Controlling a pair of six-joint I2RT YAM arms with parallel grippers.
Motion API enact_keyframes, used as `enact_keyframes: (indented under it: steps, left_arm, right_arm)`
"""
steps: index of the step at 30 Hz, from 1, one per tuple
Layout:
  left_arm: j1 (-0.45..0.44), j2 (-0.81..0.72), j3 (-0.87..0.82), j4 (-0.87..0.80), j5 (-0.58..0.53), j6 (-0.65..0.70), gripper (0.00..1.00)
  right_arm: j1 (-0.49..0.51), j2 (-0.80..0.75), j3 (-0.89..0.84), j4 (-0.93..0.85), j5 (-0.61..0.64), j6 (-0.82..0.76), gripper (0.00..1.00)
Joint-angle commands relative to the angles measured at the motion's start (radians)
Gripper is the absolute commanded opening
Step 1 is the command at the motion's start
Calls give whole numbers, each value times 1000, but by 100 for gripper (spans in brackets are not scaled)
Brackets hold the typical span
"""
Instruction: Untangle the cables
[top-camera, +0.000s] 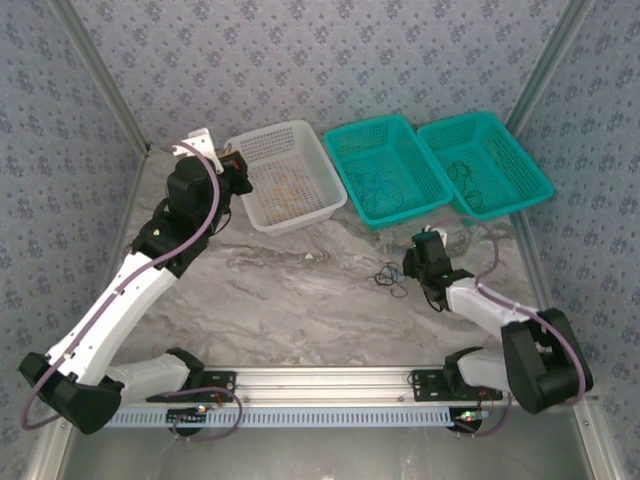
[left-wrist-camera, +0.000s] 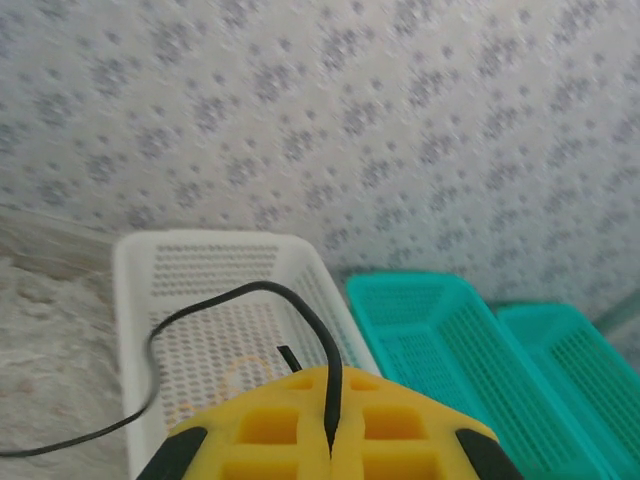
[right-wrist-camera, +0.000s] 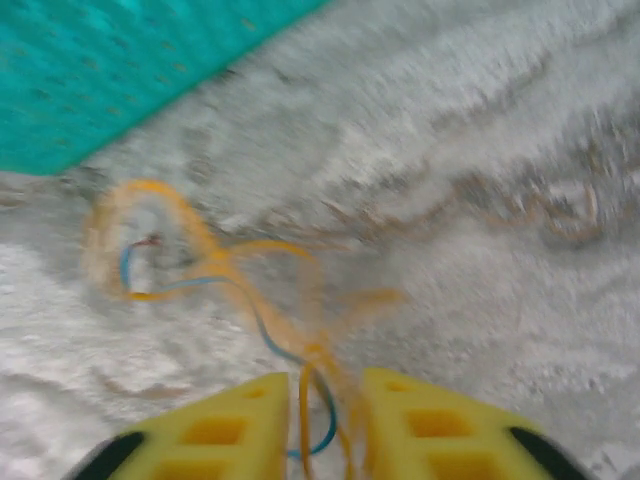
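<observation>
Inside white basket (top-camera: 265, 132), orange wires (top-camera: 283, 190), teal baskets (top-camera: 370, 126), dark wires (top-camera: 470, 172)

Holds a black cable (left-wrist-camera: 331, 385) in the shut left pincer (left-wrist-camera: 330, 445), looping up and left. Faces a white basket (left-wrist-camera: 130, 262) at the far edge of the bench (left-wrist-camera: 45, 320), teal baskets (left-wrist-camera: 420, 300) just right.

Grey marbled bench (top-camera: 300, 290). White basket (top-camera: 272, 132) sits just ahead of left tool (top-camera: 240, 168), two teal baskets (top-camera: 368, 124) beyond right tool (top-camera: 428, 240), cables (right-wrist-camera: 225, 265) right at its tips.
</observation>
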Motion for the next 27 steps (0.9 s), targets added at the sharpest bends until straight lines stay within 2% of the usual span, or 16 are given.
enact_keyframes:
  steps: [1,3,4,8,12,13,16,21,27]
  left_arm:
    - [-11,48,85,-48,201,33,0]
    - [-16,73,113,-75,232,41,0]
    - [-17,84,122,-79,255,43,0]
    - [-27,126,141,-52,357,32,0]
    - [-68,179,156,-1,426,36,0]
    - [-77,194,166,5,446,37,0]
    - [-100,236,200,10,480,35,0]
    - [-127,276,219,35,539,15,0]
    - [-132,287,208,60,575,-2,0]
  right_arm:
    - [2,-108,42,65,-211,-180,62]
    - [14,-156,81,54,-314,-264,94]
    - [22,-175,98,50,-364,-302,100]
    - [29,-216,154,97,-524,-346,100]
    - [34,-184,221,164,-696,-339,100]
    - [44,-172,237,176,-703,-346,100]
    - [81,-150,256,231,-655,-399,100]
    - [91,-74,301,298,-647,-390,99]
    - [103,-24,299,358,-521,-391,89]
